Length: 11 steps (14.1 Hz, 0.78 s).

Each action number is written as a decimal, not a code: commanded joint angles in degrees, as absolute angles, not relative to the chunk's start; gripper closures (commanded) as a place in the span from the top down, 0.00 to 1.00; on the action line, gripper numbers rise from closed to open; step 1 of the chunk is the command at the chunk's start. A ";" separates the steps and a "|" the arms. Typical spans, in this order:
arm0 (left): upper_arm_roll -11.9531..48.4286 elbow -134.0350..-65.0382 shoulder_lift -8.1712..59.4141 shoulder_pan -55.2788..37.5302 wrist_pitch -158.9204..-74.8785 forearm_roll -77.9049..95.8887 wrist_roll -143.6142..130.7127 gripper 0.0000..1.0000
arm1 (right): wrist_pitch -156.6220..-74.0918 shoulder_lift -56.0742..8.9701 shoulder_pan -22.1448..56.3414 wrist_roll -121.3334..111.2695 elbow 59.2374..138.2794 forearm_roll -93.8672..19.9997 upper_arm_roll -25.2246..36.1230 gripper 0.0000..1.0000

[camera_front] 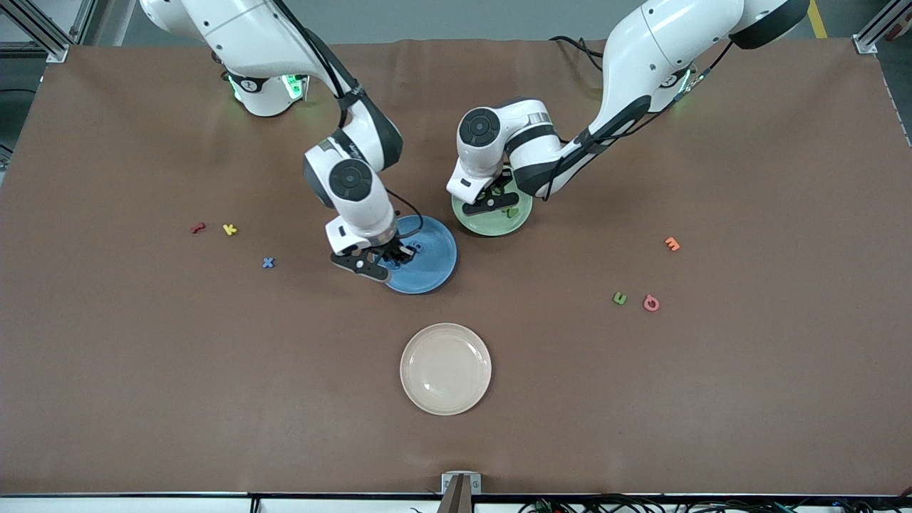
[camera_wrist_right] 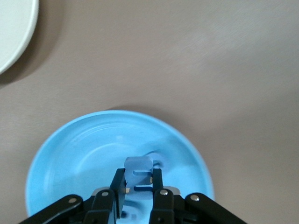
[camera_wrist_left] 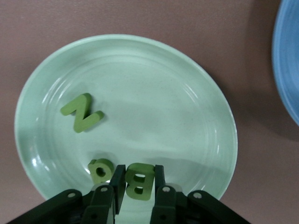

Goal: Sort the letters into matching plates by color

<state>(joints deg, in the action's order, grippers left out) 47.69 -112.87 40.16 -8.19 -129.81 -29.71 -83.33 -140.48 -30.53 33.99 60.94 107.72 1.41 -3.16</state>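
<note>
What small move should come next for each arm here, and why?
Probably release: the left end effector grips a green letter B over the green plate, and the right end effector grips a blue letter over the blue plate.

Green letter N (camera_wrist_left: 81,113) lying in green plate (camera_wrist_left: 210,98); green letter B (camera_wrist_left: 138,181) pinched between pincer fingers.

Two letters (camera_wrist_left: 83,113) in plate (camera_wrist_left: 196,84)

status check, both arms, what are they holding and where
Left gripper shut on green letter B, over green plate. Right gripper shut on blue letter, over blue plate. Nothing in the way.
</note>
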 commanded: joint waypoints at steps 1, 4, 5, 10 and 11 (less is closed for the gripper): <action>46.50 -111.97 40.34 -9.75 -130.52 -30.94 -83.50 0.25 | -135.46 -37.16 36.29 67.22 97.41 1.76 -2.64 0.00; 46.49 -111.97 40.25 -9.67 -130.52 -31.03 -82.71 0.65 | -133.59 -39.29 37.70 69.87 93.78 1.93 -2.64 0.02; 46.58 -112.06 40.17 -9.58 -130.52 -31.03 -82.53 0.97 | -133.59 -39.29 37.62 69.87 93.78 1.85 -2.64 0.15; 46.93 -111.97 37.54 -5.56 -130.34 -30.76 -80.87 1.00 | -133.51 -39.37 38.41 69.96 93.96 2.55 -2.37 1.00; 47.37 -111.97 37.01 -3.97 -129.91 -30.50 -79.38 1.00 | -133.42 -39.29 38.32 69.61 93.87 2.55 -2.37 1.00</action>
<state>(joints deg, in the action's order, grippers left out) 46.87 -111.46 39.60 -7.02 -130.35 -30.12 -81.92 -134.34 -38.55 37.66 68.63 95.48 1.47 -2.99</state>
